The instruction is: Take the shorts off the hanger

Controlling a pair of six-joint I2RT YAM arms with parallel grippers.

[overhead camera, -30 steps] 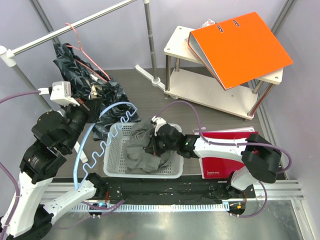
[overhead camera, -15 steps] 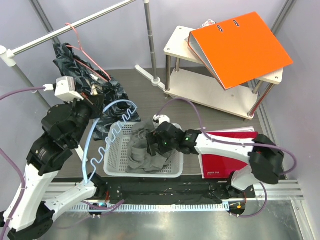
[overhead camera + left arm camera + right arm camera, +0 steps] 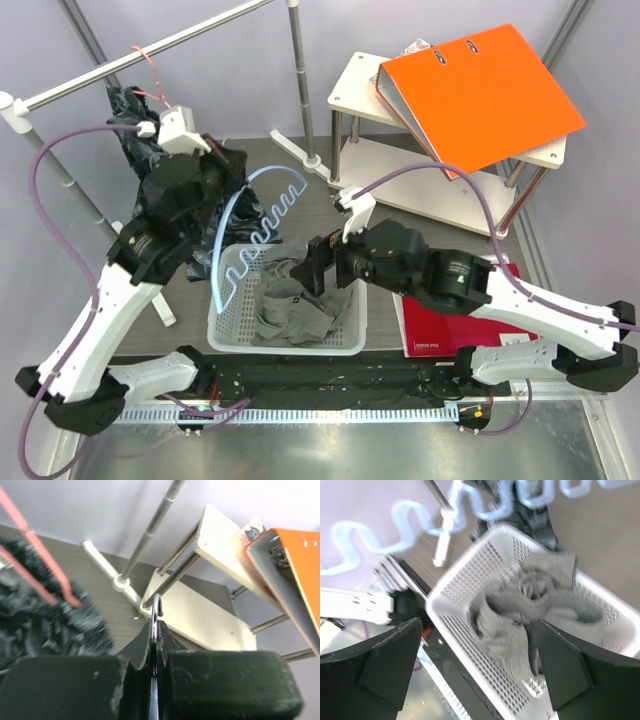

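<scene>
The grey shorts [image 3: 290, 305] lie crumpled in the white basket [image 3: 285, 350], free of the hanger. The light blue wavy hanger [image 3: 265, 210] hangs in the air over the basket's far edge. My left gripper [image 3: 225, 160] is shut on its metal hook [image 3: 156, 612], which pokes out between the jaws of that gripper [image 3: 154, 640]. My right gripper [image 3: 318, 268] hovers over the basket. In the right wrist view this gripper [image 3: 476, 625] is open and holds nothing. Below it are the shorts [image 3: 535, 610], the basket [image 3: 455, 625] and a blurred hanger [image 3: 395, 510].
A dark garment [image 3: 135, 110] on a pink hanger hangs from the metal rail [image 3: 150, 50] at far left. An upright pole [image 3: 298, 80] stands behind. A white shelf [image 3: 440, 180] carries an orange binder [image 3: 480, 90]. A red binder [image 3: 440, 330] lies right of the basket.
My right gripper opened and let go of the shorts, which dropped into the basket, then pulled up. My left arm moved the hanger toward the far side.
</scene>
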